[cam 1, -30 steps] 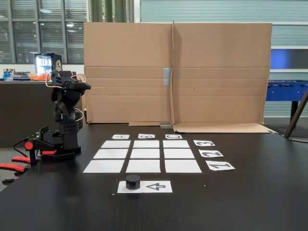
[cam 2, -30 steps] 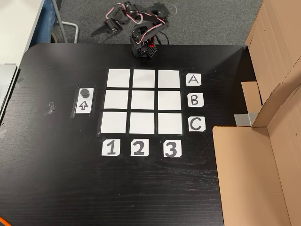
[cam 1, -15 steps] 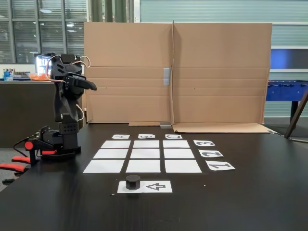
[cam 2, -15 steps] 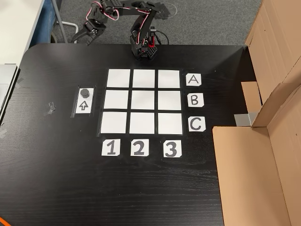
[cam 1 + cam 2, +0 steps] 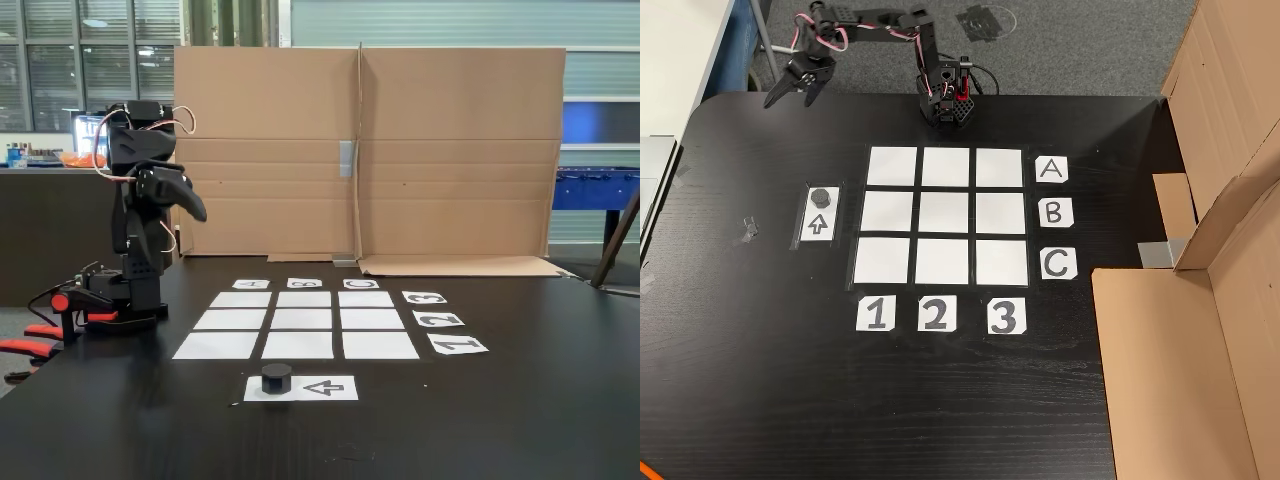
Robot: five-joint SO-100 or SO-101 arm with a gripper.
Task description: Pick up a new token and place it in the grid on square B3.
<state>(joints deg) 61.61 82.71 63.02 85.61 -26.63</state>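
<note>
The token (image 5: 820,195) sits on the white sheet with an arrow outline (image 5: 819,217), at the sheet's end away from the number cards, just beside the grid (image 5: 945,216) on its column-1 side. In the low fixed view the token (image 5: 276,377) stands in front of the grid (image 5: 300,325). Square B3 (image 5: 1000,213) lies bare, next to the B card (image 5: 1054,212). The gripper (image 5: 780,96) hangs above the table's far corner, well apart from the token, its fingers spread wide and holding nothing.
</note>
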